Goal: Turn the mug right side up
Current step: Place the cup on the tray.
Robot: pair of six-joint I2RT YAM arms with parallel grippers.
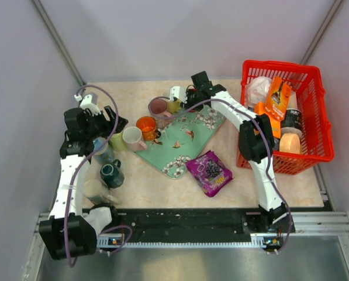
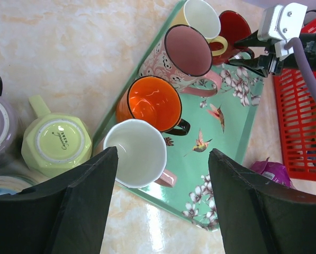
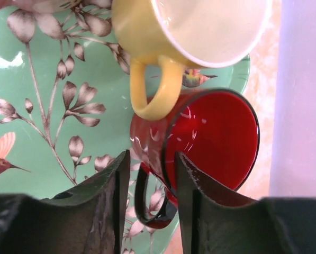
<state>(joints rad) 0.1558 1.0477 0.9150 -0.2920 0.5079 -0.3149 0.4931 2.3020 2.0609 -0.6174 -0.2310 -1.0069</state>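
A light green mug stands upside down on the table left of the green floral tray; it also shows in the top view. My left gripper is open and empty, hovering over a white mug at the tray's near edge. My right gripper is opening at the wall of a red mug by its handle, at the tray's far corner, one finger inside and one outside. A yellow mug sits right beside it.
An orange mug and a pink floral mug stand upright on the tray. A dark teal mug, a beige mug and a grey-blue mug crowd the left. A purple snack bag and red basket lie right.
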